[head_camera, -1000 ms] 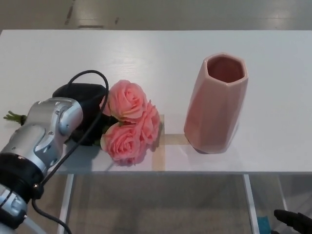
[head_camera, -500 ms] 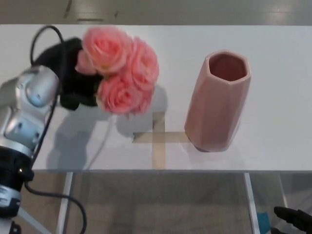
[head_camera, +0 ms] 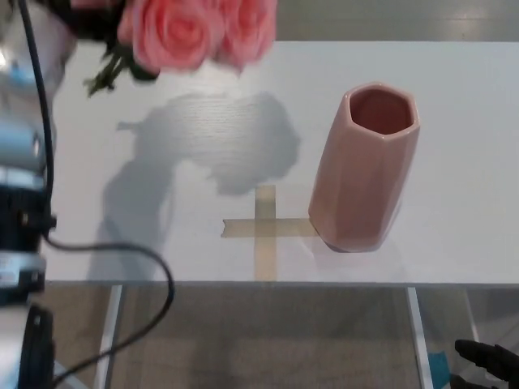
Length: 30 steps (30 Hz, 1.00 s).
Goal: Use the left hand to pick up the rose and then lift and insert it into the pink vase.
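White desk [head_camera: 454, 162] carried the pink vase [head_camera: 365, 166], upright beside a tape cross [head_camera: 263, 228]. Rose [head_camera: 195, 28] hung high at upper left, well apart; light, soft-headed, best held by stem. Left robot hand's grip held the rose

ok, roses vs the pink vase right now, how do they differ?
The roses are lifted off the table, cut by the top edge of the picture, casting a shadow below; the pink vase stands upright on the table beside the tape cross. The roses are soft, layered petals with green leaves; the vase is smooth and faceted, its mouth open and empty. Both are a similar pink.
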Available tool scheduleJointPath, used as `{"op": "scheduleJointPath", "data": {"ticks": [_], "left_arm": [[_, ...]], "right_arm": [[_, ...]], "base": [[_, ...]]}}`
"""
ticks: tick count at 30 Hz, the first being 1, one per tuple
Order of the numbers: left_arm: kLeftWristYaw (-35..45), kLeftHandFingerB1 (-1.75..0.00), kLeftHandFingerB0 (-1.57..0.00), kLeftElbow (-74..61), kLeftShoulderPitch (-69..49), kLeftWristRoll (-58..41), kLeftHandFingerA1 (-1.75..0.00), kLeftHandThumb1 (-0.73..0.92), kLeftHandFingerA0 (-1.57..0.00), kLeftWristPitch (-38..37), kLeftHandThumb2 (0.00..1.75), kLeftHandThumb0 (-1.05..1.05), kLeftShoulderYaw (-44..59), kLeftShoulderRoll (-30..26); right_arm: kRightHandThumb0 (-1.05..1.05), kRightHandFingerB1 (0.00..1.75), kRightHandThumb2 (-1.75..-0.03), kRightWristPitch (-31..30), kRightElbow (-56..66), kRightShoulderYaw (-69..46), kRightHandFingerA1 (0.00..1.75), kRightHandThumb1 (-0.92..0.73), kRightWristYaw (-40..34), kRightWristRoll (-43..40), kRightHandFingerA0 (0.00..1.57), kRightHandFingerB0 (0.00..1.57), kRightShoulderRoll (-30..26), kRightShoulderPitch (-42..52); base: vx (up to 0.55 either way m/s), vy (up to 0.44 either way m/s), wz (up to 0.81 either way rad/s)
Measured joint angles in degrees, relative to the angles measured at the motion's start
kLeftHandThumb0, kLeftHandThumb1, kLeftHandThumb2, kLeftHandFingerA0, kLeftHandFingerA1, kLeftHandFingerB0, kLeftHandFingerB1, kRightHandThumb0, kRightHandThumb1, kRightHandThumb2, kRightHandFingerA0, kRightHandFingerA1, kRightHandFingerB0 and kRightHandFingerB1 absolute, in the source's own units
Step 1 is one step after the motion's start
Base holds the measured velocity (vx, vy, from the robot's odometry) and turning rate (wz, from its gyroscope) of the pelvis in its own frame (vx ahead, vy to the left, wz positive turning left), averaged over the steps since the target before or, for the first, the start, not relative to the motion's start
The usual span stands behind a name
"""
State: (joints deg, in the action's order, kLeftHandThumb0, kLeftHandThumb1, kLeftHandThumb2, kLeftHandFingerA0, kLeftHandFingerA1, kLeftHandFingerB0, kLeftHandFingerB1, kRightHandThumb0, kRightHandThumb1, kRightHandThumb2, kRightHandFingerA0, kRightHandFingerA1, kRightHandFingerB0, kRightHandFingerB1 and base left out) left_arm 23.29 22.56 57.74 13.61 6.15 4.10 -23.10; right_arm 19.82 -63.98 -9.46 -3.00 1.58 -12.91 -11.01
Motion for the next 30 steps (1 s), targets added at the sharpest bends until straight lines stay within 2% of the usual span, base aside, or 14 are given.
{"op": "scheduleJointPath", "data": {"ticks": [5,8,10,14,16,18,22,23,25,30], "left_arm": [[1.6,-1.07,-0.75,-0.3,4.3,-3.2,-1.53,0.82,-0.83,3.6,0.65,-0.22,0.8,1.1],[1.8,-1.07,-0.75,-0.9,6.2,-4.7,-1.53,0.82,-0.83,6.5,0.65,-0.22,1.0,2.5],[2.0,-1.03,-0.77,-1.3,7.1,-5.7,-1.45,0.80,-0.89,8.3,0.69,-0.21,1.2,3.0],[2.0,-1.01,-0.78,-1.7,9.9,-8.0,-1.42,0.80,-0.92,12.5,0.69,-0.21,2.7,6.0],[2.0,-1.01,-0.78,-2.0,11.0,-9.0,-1.42,0.80,-0.92,14.3,0.69,-0.21,3.4,7.2],[2.0,-0.92,-0.82,-2.3,12.1,-10.0,-1.51,0.78,-0.99,16.4,0.71,-0.18,4.1,8.7],[1.9,-0.92,-0.82,-3.1,14.1,-11.7,-1.51,0.78,-0.99,20.1,0.71,-0.18,5.7,11.5],[1.9,-0.87,-0.83,-3.3,14.4,-12.0,-1.52,0.78,-0.99,20.9,0.72,-0.16,6.0,11.9],[1.6,-0.82,-0.84,-3.9,15.4,-12.7,-1.53,0.79,-0.99,22.9,0.70,-0.16,6.7,13.2],[0.8,-0.81,-0.82,-5.3,17.2,-14.3,-1.55,0.78,-0.94,27.4,0.70,-0.19,8.5,16.4]], "right_arm": [[-0.23,0.48,-0.58,0.0,0.0,0.0,0.50,-0.63,0.1,0.0,0.62,0.56,-0.1,0.0],[-0.23,0.48,-0.58,0.0,0.0,0.0,0.50,-0.63,0.1,0.0,0.62,0.56,-0.1,-0.1],[-0.23,0.48,-0.58,0.0,0.0,0.0,0.50,-0.63,0.2,0.0,0.62,0.56,-0.1,-0.1],[-0.23,0.48,-0.58,0.0,0.0,0.0,0.50,-0.63,0.2,0.0,0.62,0.56,-0.1,-0.4],[-0.23,0.48,-0.58,0.0,0.0,0.0,0.50,-0.63,0.2,0.0,0.62,0.56,-0.1,-0.5],[-0.23,0.47,-0.58,0.0,0.0,0.1,0.50,-0.63,0.2,0.1,0.62,0.56,-0.1,-0.5],[-0.23,0.47,-0.58,0.0,0.0,0.1,0.50,-0.63,0.2,0.1,0.62,0.56,-0.1,-0.6],[-0.23,0.47,-0.58,0.0,0.0,0.1,0.50,-0.63,0.2,0.1,0.62,0.56,-0.1,-0.6],[-0.23,0.47,-0.58,0.0,0.0,0.1,0.50,-0.63,0.2,0.1,0.62,0.56,-0.1,-0.6],[-0.23,0.47,-0.58,0.0,0.0,0.1,0.50,-0.63,0.2,0.1,0.61,0.56,-0.1,-0.6]], "base": [[0.00,0.000,0.00],[0.00,0.000,0.00],[0.00,0.000,0.00],[0.00,0.000,0.00],[0.00,0.000,0.00],[0.00,0.000,0.00],[0.00,0.000,0.00],[0.00,0.000,0.00],[0.00,0.000,0.00],[0.00,0.000,0.00]]}}
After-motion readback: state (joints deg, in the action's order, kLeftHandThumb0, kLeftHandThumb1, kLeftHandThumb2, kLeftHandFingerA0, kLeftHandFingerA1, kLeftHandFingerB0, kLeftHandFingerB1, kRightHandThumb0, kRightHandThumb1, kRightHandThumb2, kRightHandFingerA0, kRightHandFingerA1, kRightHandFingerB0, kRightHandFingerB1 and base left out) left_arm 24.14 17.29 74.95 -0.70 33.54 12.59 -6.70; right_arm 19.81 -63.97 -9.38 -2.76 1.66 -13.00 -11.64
